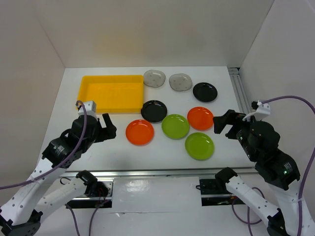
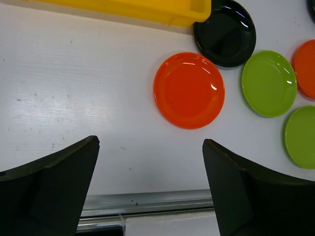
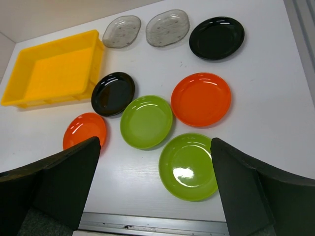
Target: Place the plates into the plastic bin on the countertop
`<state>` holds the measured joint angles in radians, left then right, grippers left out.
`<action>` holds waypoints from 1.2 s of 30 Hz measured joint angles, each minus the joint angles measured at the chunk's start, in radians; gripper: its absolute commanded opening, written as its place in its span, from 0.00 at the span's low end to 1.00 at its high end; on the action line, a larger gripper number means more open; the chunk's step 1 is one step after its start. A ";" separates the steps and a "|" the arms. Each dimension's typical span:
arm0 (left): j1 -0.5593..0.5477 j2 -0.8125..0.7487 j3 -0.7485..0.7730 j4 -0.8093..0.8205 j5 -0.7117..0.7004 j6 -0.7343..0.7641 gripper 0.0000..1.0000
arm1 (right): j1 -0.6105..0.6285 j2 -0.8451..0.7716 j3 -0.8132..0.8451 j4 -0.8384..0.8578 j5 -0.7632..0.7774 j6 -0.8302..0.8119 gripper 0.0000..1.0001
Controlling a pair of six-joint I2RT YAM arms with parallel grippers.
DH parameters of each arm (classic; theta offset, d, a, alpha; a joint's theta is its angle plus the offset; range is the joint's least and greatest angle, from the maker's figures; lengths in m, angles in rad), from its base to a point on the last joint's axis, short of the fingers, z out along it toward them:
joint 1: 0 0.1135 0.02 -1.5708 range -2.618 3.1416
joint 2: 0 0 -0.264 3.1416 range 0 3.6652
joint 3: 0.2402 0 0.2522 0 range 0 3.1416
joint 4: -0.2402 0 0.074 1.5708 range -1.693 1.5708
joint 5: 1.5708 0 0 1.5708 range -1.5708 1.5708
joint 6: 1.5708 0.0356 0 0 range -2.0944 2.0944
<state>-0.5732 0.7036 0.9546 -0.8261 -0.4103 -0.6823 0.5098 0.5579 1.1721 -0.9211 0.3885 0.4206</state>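
The yellow plastic bin [image 1: 111, 93] sits empty at the back left of the white countertop [image 1: 221, 152]. Eight plates lie right of it: two translucent grey [image 1: 154, 78] [image 1: 180, 81], two black [image 1: 204, 92] [image 1: 154, 111], two orange [image 1: 140, 132] [image 1: 200, 118], two lime green [image 1: 175, 126] [image 1: 199, 145]. My left gripper [image 1: 106, 127] is open and empty, left of the near orange plate [image 2: 189, 90]. My right gripper [image 1: 224, 124] is open and empty, right of the far orange plate [image 3: 201, 99] and above the near green plate [image 3: 188, 166].
White walls enclose the countertop on three sides. A metal rail [image 1: 239, 91] runs along the right edge and another [image 1: 162, 172] along the front edge. The bin's corner [image 2: 192, 12] nearly touches the near black plate [image 2: 225, 32].
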 measured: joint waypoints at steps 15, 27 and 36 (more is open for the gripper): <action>-0.002 0.174 -0.377 0.368 0.265 -0.194 1.00 | 0.000 -0.150 -0.216 0.142 -0.300 0.035 1.00; 0.151 0.418 -0.535 0.733 0.295 -0.213 0.86 | 0.000 -0.153 -0.323 0.255 -0.473 0.088 1.00; 0.228 0.595 -0.543 1.059 0.387 -0.209 0.62 | 0.000 -0.162 -0.323 0.271 -0.502 0.088 1.00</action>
<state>-0.3454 1.2991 0.4114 0.2333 -0.0231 -0.8913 0.5095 0.3962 0.8490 -0.6498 -0.1131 0.5087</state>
